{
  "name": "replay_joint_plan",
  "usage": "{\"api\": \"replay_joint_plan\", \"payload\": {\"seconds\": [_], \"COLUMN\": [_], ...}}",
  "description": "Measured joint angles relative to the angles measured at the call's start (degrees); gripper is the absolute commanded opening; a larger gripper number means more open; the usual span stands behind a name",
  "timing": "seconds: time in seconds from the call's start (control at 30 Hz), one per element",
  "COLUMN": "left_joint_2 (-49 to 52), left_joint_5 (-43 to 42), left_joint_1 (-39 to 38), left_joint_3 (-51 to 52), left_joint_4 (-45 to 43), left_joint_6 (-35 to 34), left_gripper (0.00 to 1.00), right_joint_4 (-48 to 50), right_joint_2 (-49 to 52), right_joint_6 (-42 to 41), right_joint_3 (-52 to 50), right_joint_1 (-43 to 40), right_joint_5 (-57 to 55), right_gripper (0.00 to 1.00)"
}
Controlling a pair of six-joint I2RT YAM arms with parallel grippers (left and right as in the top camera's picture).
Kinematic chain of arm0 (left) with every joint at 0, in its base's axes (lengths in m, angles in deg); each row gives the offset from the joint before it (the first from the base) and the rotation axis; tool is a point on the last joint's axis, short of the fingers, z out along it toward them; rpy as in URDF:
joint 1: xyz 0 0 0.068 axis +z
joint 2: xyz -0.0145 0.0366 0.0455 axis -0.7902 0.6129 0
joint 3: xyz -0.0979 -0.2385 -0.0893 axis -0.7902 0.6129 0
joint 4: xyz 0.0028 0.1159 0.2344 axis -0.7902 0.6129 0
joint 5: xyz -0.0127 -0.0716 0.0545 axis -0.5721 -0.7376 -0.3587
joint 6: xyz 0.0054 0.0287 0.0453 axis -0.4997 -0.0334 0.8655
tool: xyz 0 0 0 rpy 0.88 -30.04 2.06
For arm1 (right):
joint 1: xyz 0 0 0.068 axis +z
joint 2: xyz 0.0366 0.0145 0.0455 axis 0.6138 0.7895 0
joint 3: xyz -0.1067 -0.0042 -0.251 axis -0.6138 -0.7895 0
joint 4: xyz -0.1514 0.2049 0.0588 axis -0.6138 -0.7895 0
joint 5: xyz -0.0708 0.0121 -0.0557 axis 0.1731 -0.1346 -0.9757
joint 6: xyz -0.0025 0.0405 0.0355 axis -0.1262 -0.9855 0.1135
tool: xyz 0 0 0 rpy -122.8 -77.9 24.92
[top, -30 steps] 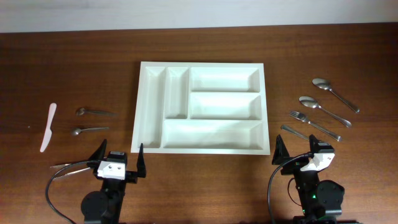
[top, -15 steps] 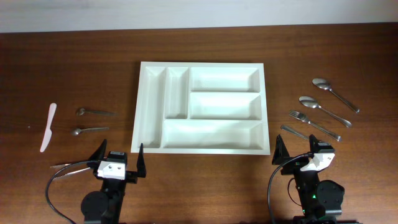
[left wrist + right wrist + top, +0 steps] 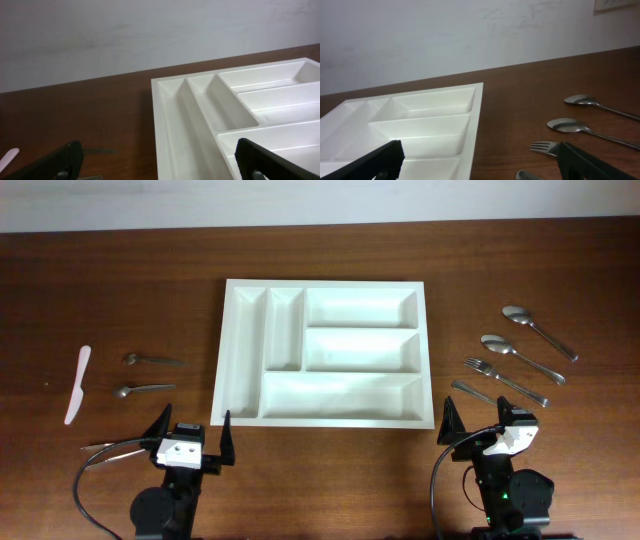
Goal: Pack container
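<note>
Progress: nil so far. Large white rectangular plastic container (image 3: pixel 360 328), five compts, sits flat mid dark brown wooden table (image 3: pixel 120 300). Every compt is bare in overhead + both wrist views, so nothing packed yet.

All cutlery lies outside the container. To its left, well apart: flat white plastic knife (image 3: pixel 77 384) furthest out, then two small silver metal teaspoons (image 3: pixel 150 361) between knife & container. Off the container's near-left corner a thin metal piece (image 3: pixel 110 447) lies just beside left gripper (image 3: pixel 195 420); fork or sth else, can't tell. To the container's right: two bigger silver metal spoons (image 3: pixel 520 357), a silver metal fork (image 3: pixel 505 380), and a short metal handle (image 3: pixel 468 390) nearest the near-right corner, partly hidden.

Left gripper is parked just off the container's near edge by the left corner, jaws spread full, holding nothing. Right gripper (image 3: pixel 475 412) sits just off the near-right corner, likewise wide apart & empty.

Left to do, as I read it: the whole job. Approx eight pcs to pick & lay in compts, prob sorted by type. No pick begun by either arm.
</note>
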Motion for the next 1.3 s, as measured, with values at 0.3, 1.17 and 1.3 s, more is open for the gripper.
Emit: {"api": "replay_joint_plan", "payload": {"seconds": [0.3, 1.17, 1.3], "left_joint_2": [-0.02, 0.0, 0.0], "left_joint_5": [0.0, 0.0, 0.0], "left_joint_1": [0.0, 0.0, 0.0], "left_joint_3": [0.0, 0.02, 0.02], "left_joint_4": [-0.02, -0.04, -0.02], "left_joint_6": [0.0, 0.0, 0.0], "left_gripper": [0.99, 0.99, 0.99], "right_joint_4": [-9.99, -73.4, -72.72], "right_joint_2": [1.2, 68.91, 80.0], "right_joint_6": [-2.78, -37.81, -54.58], "right_joint_3": [6.56, 71.49, 71.52], "right_joint_1": [0.0, -3.39, -8.07], "right_joint_5": [-2.03, -21.79, -21.16], "right_gripper": [0.99, 0.99, 0.99]}}
